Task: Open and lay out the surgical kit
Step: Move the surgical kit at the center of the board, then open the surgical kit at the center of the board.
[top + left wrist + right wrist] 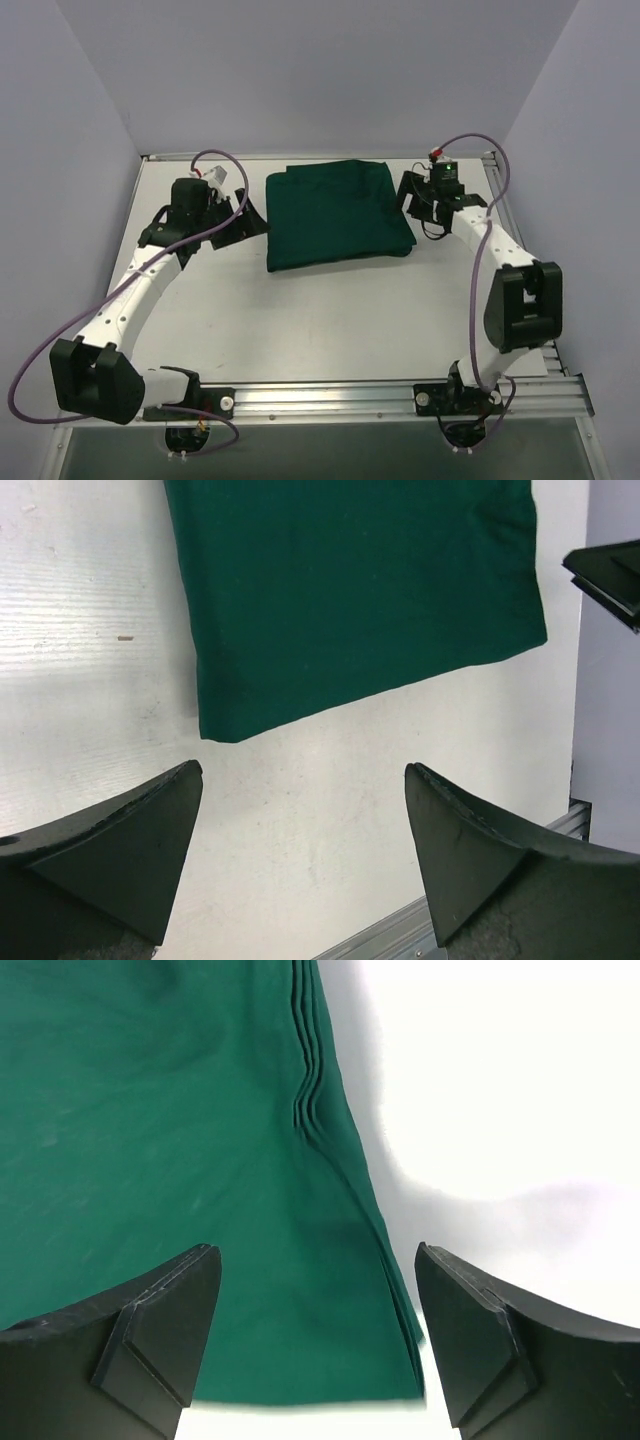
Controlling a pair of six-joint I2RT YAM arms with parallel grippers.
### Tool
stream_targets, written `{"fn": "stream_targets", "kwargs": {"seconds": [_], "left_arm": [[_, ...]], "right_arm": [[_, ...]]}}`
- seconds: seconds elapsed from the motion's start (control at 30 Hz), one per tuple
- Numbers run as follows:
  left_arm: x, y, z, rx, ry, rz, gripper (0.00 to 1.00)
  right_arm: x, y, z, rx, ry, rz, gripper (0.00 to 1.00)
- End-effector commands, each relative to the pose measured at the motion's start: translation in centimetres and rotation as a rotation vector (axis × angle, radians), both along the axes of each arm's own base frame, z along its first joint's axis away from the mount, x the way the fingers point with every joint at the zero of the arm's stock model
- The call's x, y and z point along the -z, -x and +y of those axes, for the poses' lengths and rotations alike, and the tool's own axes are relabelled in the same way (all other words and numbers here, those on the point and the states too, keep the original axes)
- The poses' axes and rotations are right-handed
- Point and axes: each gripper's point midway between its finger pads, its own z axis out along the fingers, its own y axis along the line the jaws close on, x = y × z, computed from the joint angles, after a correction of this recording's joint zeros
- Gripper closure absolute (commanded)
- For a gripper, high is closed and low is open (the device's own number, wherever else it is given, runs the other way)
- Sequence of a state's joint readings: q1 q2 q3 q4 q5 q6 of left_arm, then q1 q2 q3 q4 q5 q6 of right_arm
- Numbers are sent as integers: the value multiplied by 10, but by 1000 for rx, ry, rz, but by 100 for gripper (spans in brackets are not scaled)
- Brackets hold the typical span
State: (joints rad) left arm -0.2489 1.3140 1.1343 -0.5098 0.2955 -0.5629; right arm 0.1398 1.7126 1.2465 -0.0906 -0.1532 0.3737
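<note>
The surgical kit (338,215) is a dark green cloth bundle, folded shut and lying flat at the back middle of the table. My left gripper (252,212) sits just left of the bundle, open, with nothing between its fingers. In the left wrist view this gripper (303,771) hangs over bare table, short of the cloth's corner (225,725). My right gripper (408,200) is at the bundle's right edge. The right wrist view shows it (317,1250) open above the cloth (150,1140), near the stacked fold edges (305,1100), not gripping them.
A white tabletop (330,320) is bounded by light walls on three sides. An aluminium rail (330,398) runs along the near edge by the arm bases, and the same rail (400,930) shows in the left wrist view. Purple cables (478,270) loop off both arms.
</note>
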Motion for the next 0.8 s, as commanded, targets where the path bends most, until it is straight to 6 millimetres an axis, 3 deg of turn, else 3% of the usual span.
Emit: {"fn": "stream_targets", "kwargs": {"seconds": [0.0, 0.03, 0.07, 0.17, 0.2, 0.43, 0.77], "left_arm": [[-24, 9, -1, 25, -2, -67, 9], [-27, 12, -3, 33, 2, -74, 9], [-26, 17, -9, 50, 4, -71, 9], [-27, 26, -21, 82, 4, -71, 9], [-28, 28, -25, 92, 2, -71, 9], [-32, 42, -60, 182, -29, -99, 11], [-28, 48, -90, 249, -32, -121, 13]], "right_arm": [[-8, 41, -16, 38, 3, 36, 20], [-17, 47, -18, 40, -19, 15, 21], [-5, 59, -19, 39, -34, 40, 22], [-2, 68, -22, 48, -86, 32, 25], [8, 74, -23, 47, -96, 51, 26], [26, 74, -18, 23, -212, 58, 31], [31, 70, 1, -26, -330, 41, 53]]}}
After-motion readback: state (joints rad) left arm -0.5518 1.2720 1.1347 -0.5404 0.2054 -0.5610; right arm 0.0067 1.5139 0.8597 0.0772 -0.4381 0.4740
